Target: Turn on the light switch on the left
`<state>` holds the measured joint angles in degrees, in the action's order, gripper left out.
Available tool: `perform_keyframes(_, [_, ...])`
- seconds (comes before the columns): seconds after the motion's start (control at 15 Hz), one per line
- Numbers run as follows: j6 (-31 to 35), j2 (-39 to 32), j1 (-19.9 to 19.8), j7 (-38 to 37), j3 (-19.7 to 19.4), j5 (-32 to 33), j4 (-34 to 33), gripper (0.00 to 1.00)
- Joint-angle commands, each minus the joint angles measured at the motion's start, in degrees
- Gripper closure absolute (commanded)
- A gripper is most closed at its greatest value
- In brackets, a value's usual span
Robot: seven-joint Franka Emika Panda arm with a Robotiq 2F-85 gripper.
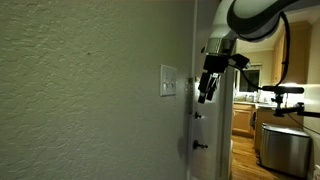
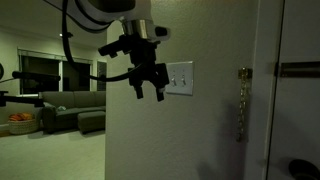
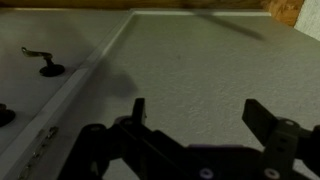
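Observation:
The light switch (image 1: pixel 168 81) is a small white plate, taller than wide, on the textured wall; it also shows in an exterior view (image 2: pixel 179 77). My gripper (image 1: pixel 206 92) hangs from the arm just off the wall, close beside the switch and slightly below it, apart from it. In an exterior view the gripper (image 2: pixel 150 92) is left of the plate with dark fingers pointing down. In the wrist view the gripper (image 3: pixel 198 110) is open with bare wall between the fingers. The switch is out of the wrist view.
A wall corner and door frame (image 1: pixel 195 120) run next to the switch. A door chain (image 2: pixel 241 100) hangs on the wall beside the door frame. A sofa (image 2: pixel 70 105) stands in the room behind. A kitchen area with a bin (image 1: pixel 283 148) lies beyond the corner.

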<state>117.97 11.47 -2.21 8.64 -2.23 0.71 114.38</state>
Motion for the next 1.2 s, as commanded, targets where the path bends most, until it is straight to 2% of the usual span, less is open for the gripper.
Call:
perform_keyframes(0.0, [1.21,-2.73,-0.01,0.52,-0.53,0.55,-4.42,0.00])
perform_keyframes(0.67, [0.72,-3.10,0.19,0.02,-0.23,0.00,-4.23,0.00])
perform_keyframes(1.13, [2.92,-6.78,0.25,-0.76,-0.03,-0.32,-8.88,0.00])
